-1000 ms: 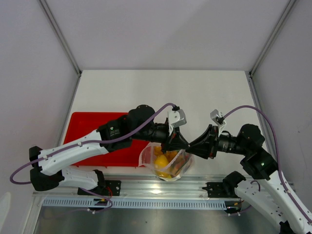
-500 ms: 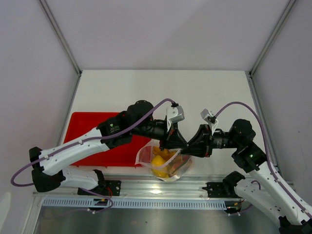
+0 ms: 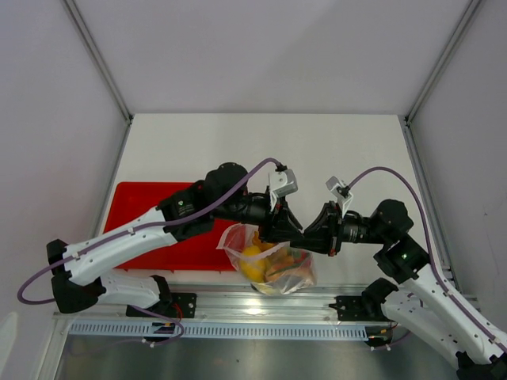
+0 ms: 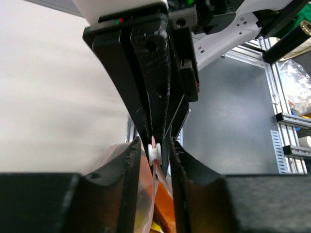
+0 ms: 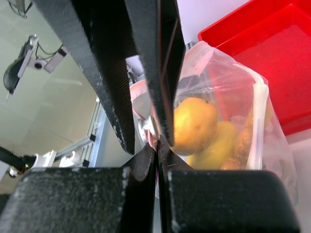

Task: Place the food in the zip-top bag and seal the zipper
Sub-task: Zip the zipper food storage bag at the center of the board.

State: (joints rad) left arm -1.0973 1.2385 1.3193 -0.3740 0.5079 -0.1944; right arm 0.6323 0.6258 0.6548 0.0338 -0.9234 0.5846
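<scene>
Both hands at the bag (image 3: 236,247) mouth, counter's (image 3: 333,158) near edge
The right hand (image 3: 310,236) pinches the zipper (image 4: 154,142); the left hand (image 3: 287,231), narrowly parted, straddles it where it runs back from that pinch. The food (image 3: 253,269) sits inside.

White table (image 3: 317,150), red tray (image 3: 135,207) on its left

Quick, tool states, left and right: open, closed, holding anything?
Left tool: open, jaws apart on either side of the zipper.
Right tool: closed, pinching the zipper of the zip-top bag.
</scene>
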